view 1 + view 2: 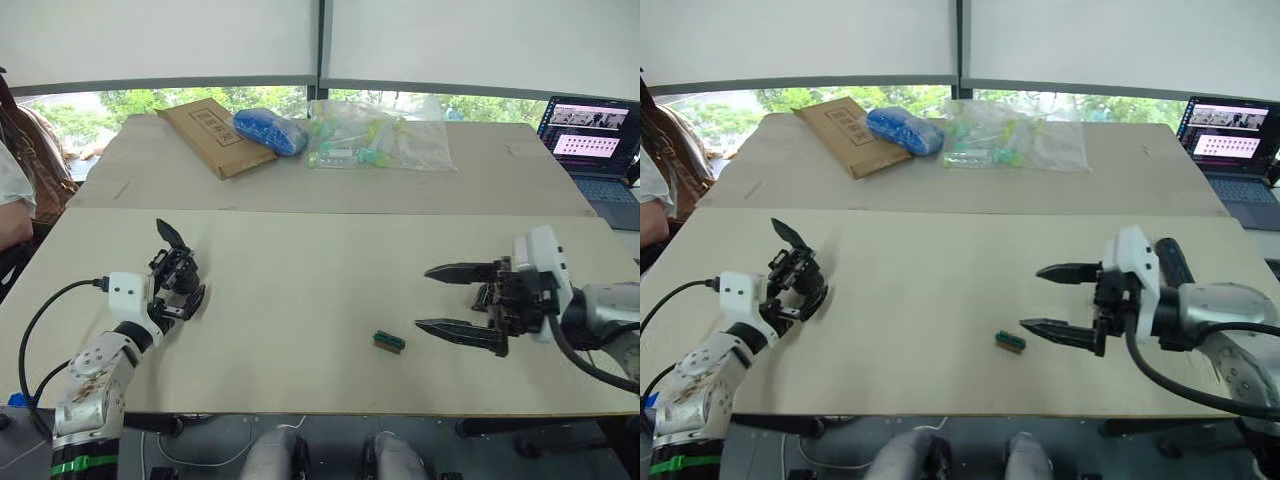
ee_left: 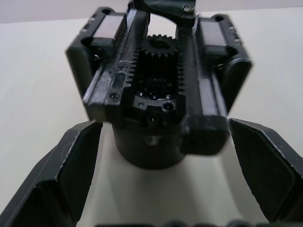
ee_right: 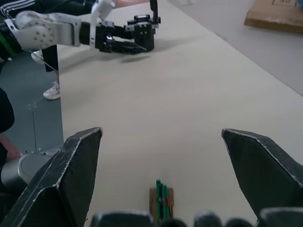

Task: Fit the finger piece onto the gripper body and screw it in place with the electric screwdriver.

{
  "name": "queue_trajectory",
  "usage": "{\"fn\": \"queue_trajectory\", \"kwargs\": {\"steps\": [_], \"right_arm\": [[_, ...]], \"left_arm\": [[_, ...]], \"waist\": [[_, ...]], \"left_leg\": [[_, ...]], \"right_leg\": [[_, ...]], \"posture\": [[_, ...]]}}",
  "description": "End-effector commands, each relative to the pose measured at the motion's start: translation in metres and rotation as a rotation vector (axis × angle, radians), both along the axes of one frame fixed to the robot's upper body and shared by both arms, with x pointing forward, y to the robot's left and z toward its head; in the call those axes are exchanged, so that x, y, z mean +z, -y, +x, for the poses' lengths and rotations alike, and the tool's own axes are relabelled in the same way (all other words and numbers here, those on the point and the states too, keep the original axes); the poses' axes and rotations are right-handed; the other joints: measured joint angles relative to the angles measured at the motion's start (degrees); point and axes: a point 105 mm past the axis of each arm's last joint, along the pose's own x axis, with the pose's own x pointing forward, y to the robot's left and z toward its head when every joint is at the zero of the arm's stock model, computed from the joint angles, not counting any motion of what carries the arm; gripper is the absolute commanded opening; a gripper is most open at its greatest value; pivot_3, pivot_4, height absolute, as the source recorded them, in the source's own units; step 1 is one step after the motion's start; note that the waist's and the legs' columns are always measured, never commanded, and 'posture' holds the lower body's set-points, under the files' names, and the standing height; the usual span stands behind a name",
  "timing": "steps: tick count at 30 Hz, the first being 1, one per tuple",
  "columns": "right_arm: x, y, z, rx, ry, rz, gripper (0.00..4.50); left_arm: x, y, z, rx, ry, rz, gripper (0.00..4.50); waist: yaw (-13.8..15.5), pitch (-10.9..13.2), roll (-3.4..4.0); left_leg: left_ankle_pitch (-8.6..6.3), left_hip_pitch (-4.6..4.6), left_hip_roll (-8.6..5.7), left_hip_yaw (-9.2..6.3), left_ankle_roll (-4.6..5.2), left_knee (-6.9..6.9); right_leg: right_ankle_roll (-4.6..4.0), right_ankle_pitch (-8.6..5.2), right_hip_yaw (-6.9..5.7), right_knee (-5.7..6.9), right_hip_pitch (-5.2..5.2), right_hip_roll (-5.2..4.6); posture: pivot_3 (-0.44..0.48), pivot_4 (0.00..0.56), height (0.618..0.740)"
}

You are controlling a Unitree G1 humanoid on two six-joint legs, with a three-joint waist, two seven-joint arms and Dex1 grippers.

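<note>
steadying gripper body (image 1: 176, 268) with left gripper (image 1: 180, 297) spread around it, not clamped; right gripper (image 1: 448, 297) released, nothing held; clamp the base squarely first.

A matt, smooth cream bench (image 1: 300, 300) carries the gripper body (image 2: 158, 94) of matt black plastic with toothed gearing; far back lie a brown cardboard envelope (image 1: 215, 135) and glossy clear plastic bags (image 1: 385, 140).
</note>
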Motion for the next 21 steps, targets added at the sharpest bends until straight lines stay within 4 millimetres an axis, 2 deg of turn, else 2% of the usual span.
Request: {"fn": "queue_trajectory", "kwargs": {"steps": [1,7,10,13,14,16,19,21], "right_arm": [[0.008,-0.004,0.005,0.0,0.063,0.009,4.47],[0.005,-0.007,0.007,0.002,0.065,0.01,4.47],[0.003,-0.008,0.007,0.001,0.065,0.012,4.5],[-0.001,-0.009,0.007,-0.004,0.056,0.021,4.5],[-0.002,-0.01,0.007,-0.006,0.053,0.023,4.5],[-0.004,-0.011,0.006,-0.008,0.05,0.024,4.5],[-0.006,-0.013,0.004,-0.009,0.042,0.03,4.5],[-0.008,-0.014,0.003,-0.009,0.038,0.033,4.5]], "left_arm": [[0.007,0.001,0.005,-0.002,0.043,0.022,4.5],[0.006,0.005,0.007,-0.003,0.072,0.012,4.5],[0.007,0.01,0.007,-0.017,0.087,0.012,3.63],[0.012,0.022,0.005,-0.017,0.12,0.0,2.32],[0.014,0.026,0.005,-0.009,0.131,-0.007,2.28],[0.02,0.043,0.002,-0.011,0.152,-0.036,2.28],[0.029,0.085,-0.003,-0.046,0.177,-0.077,2.28],[0.032,0.102,-0.003,-0.037,0.182,-0.093,2.28]], "waist": [[-0.03,0.0,-0.01],[-0.06,0.0,-0.04],[-0.05,0.0,-0.04],[0.14,0.01,-0.06],[0.17,0.01,-0.08],[0.24,0.03,-0.1],[0.46,0.09,-0.21],[0.66,0.12,-0.26]], "left_leg": [[0.0,0.0,0.0,0.04,0.0,0.0],[0.01,0.02,0.0,0.05,-0.01,0.01],[0.01,0.02,0.0,0.06,-0.01,0.01],[0.01,0.02,-0.01,0.06,-0.01,0.01],[0.01,0.02,-0.02,0.05,-0.01,0.02],[0.01,0.01,-0.03,0.04,-0.01,0.02],[0.01,-0.01,-0.03,0.05,0.0,0.04],[0.01,-0.04,-0.04,0.04,0.0,0.07]], "right_leg": [[0.0,0.0,0.0,0.0,0.0,0.0],[0.01,0.01,-0.02,0.02,0.02,0.0],[0.01,0.0,-0.01,0.04,0.0,0.0],[0.02,0.01,-0.02,0.01,0.04,-0.02],[0.04,0.02,-0.02,-0.01,0.05,-0.02],[0.06,0.03,-0.01,-0.03,0.07,-0.04],[0.08,0.05,-0.01,-0.04,0.09,-0.05],[0.1,0.07,0.0,-0.02,0.08,-0.05]], "posture": [[0.0,0.15,0.732],[0.0,0.15,0.732],[0.0,0.15,0.732],[0.0,0.15,0.732],[0.0,0.15,0.732],[0.0,0.15,0.732],[0.0,0.15,0.732],[0.0,0.15,0.732]]}}
